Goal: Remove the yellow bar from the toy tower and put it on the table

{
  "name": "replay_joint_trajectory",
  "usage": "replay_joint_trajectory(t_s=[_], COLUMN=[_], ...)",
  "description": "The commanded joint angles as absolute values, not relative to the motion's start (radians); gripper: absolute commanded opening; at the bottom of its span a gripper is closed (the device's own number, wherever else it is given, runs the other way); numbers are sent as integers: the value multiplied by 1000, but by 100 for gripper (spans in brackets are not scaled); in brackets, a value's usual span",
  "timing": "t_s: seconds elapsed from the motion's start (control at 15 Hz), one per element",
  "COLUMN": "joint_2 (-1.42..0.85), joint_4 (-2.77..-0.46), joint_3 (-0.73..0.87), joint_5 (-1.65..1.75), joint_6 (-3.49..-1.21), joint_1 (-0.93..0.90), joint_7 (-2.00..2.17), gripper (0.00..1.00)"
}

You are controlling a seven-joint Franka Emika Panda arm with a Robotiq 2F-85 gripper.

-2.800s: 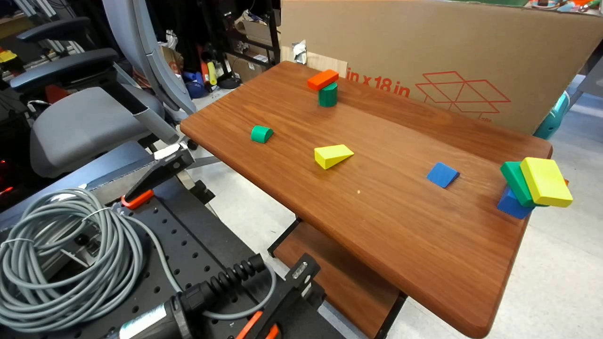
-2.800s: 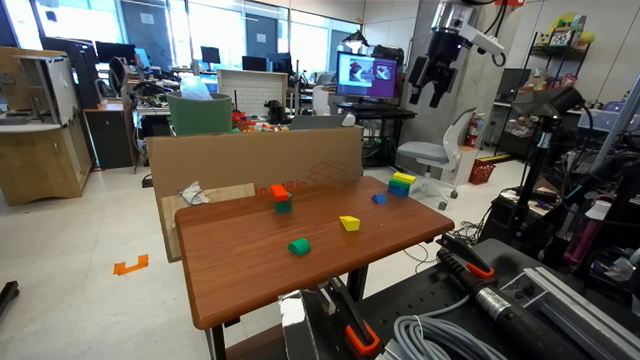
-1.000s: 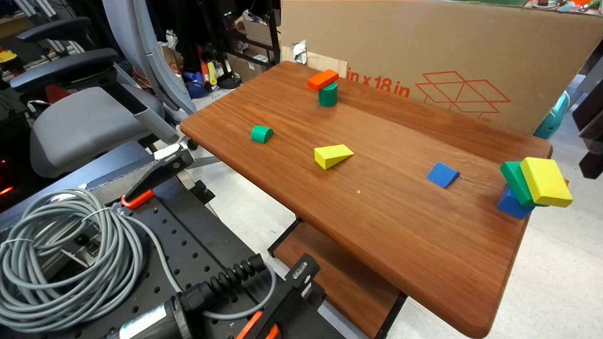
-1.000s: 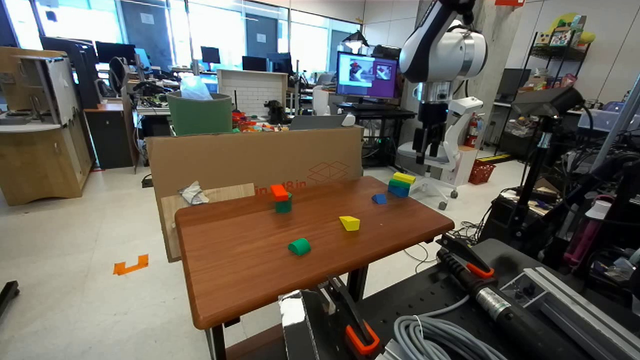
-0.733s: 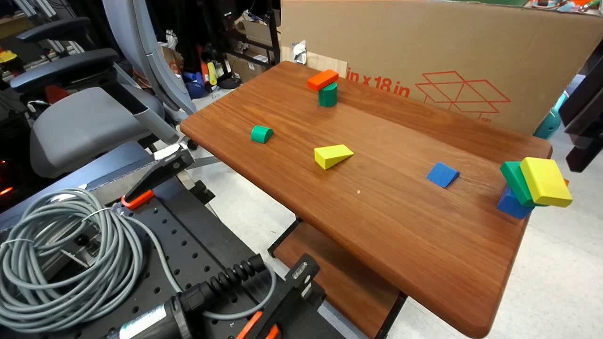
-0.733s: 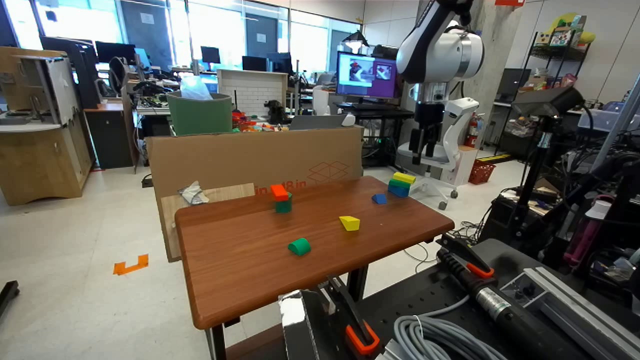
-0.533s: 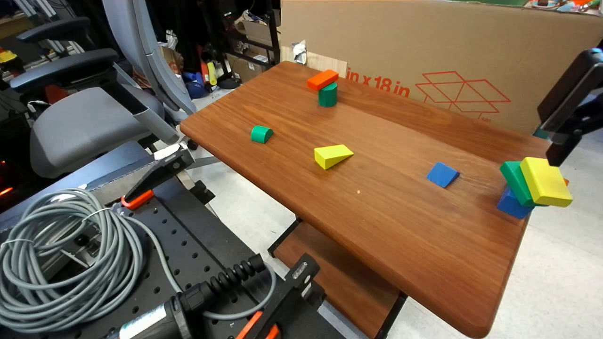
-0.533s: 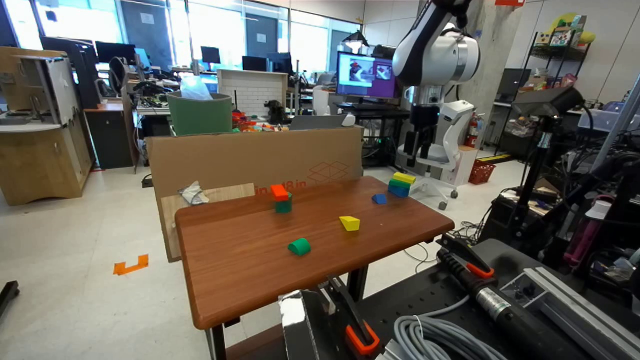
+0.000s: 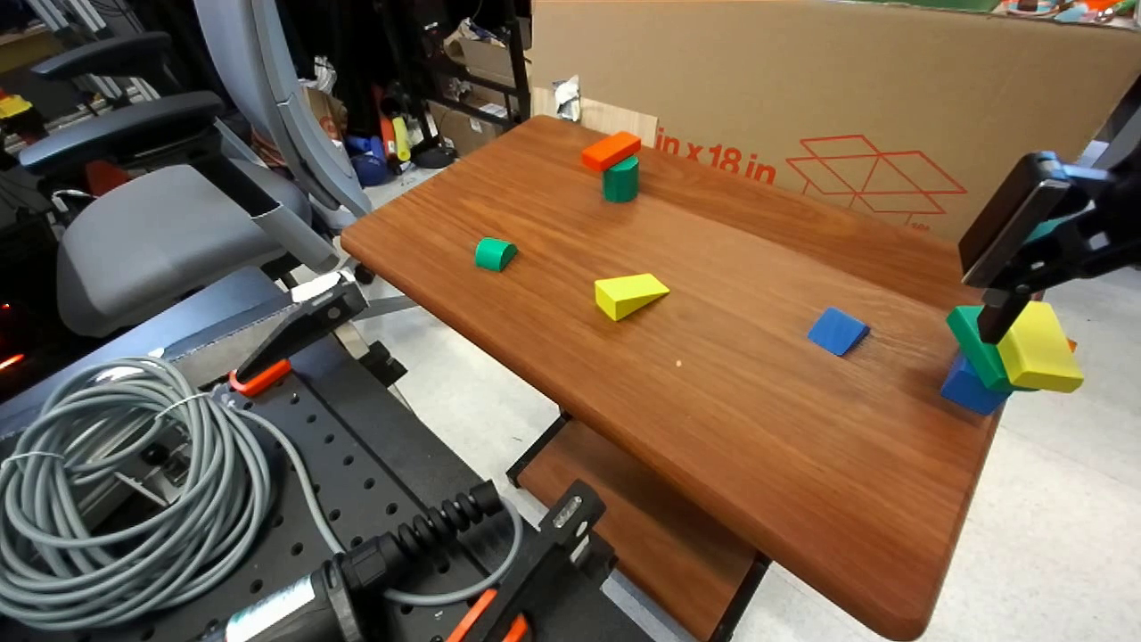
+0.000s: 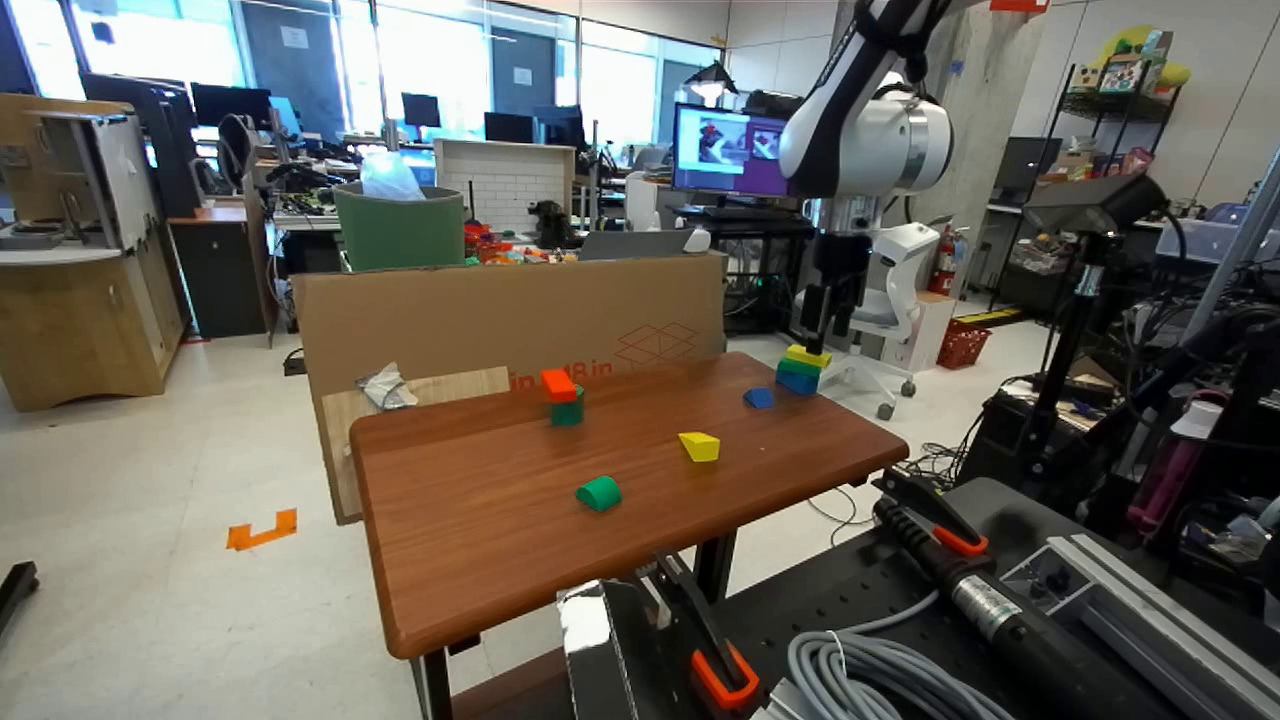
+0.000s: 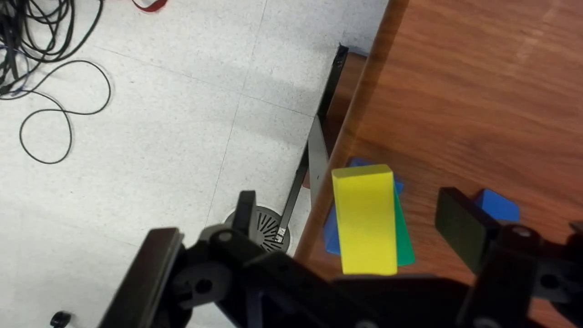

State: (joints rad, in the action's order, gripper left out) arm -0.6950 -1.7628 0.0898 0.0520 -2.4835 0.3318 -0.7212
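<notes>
The yellow bar (image 9: 1038, 348) lies flat on top of the toy tower (image 9: 973, 385). The tower, a green block over a blue one, stands near an edge of the table (image 9: 758, 428). The bar (image 10: 808, 355) and tower (image 10: 798, 376) also show in an exterior view. In the wrist view my open gripper (image 11: 354, 217) has one finger on each side of the bar (image 11: 366, 223), with gaps on both sides. In both exterior views the gripper (image 10: 828, 335) is at the tower's top, one fingertip overlapping the bar. Whether a fingertip touches anything, I cannot tell.
A blue block (image 9: 838, 331) lies beside the tower. A yellow wedge (image 9: 628, 295) and a small green block (image 9: 495, 254) lie farther along. An orange block (image 9: 611, 152) rests on a green one (image 9: 621, 181). A big cardboard box (image 9: 802, 98) stands behind the table.
The arm has come down over the tower, the gripper entering from the right in an exterior view and moving left and down to the bar. The blocks have not moved.
</notes>
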Motion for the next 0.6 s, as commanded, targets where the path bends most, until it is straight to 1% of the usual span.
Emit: replay_joint_trajectory(t_s=[0.0, 0.07, 0.13, 0.2, 0.27, 0.4, 0.47, 0.53], joint_2=[-710, -714, -718, -721, -723, -726, -724, -723], joint_4=[-1767, -1766, -1765, -1763, -1762, -1762, -1763, -1765], joint_3=[87, 87, 87, 88, 88, 88, 88, 87], joint_5=[81, 82, 84, 86, 88, 90, 91, 92], joint_6=[-2532, -2536, -2540, -2544, -2549, -2554, -2553, -2555], joint_1=[332, 330, 328, 326, 323, 319, 317, 317], joint_7=[-698, -698, -697, -695, -695, -691, -691, -692], gripper=[100, 95, 85, 71, 69, 55, 45, 39])
